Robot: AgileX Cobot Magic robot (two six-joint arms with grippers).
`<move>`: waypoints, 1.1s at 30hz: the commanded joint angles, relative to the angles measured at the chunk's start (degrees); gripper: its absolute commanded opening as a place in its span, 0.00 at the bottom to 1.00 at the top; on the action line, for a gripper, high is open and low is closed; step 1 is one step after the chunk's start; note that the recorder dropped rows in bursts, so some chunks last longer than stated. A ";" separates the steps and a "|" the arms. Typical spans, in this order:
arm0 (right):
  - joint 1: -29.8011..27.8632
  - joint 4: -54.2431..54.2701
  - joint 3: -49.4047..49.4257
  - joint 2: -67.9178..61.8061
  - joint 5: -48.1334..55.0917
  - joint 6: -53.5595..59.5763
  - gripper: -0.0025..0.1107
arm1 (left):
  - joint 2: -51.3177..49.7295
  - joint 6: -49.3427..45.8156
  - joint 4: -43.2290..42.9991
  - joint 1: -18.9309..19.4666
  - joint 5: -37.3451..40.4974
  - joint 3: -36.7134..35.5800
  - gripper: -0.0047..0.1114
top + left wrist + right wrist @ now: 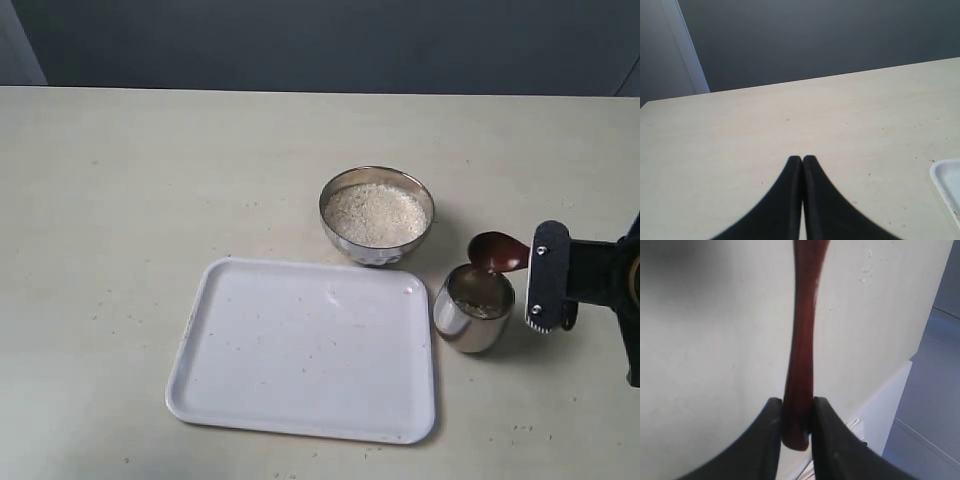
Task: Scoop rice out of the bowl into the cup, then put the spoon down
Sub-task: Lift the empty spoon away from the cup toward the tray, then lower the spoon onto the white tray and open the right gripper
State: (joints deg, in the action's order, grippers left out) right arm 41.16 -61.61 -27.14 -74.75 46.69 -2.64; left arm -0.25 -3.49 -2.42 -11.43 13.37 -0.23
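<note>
Right gripper (797, 410) pinches the spoon (498, 251) by its handle, scoop at the cup (473, 310) rim, maybe touching; bowl (372, 253) of rice (375, 214) just behind the cup, white tray (300, 350) beside it; left gripper (802, 162) pressed together

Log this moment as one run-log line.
stage: spoon scoop by cup rim | right gripper: shut on spoon handle | left gripper: shut, empty | cup: some rice inside | bowl: holds rice
</note>
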 commanded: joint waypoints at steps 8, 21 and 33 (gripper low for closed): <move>0.55 -0.67 0.05 0.20 0.14 -1.09 0.01 | 0.25 0.37 -0.05 -0.20 -0.08 0.23 0.04; 0.55 33.42 -17.21 0.20 12.64 -10.19 0.01 | 0.25 0.37 -0.05 -0.20 -0.08 0.23 0.04; 0.55 76.13 -27.22 -16.22 8.38 8.15 0.01 | 0.25 0.37 -0.05 -0.20 -0.08 0.23 0.04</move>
State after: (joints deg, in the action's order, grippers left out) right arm 41.64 12.63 -52.25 -87.65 57.45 4.76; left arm -0.25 -3.49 -2.42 -11.43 13.37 -0.23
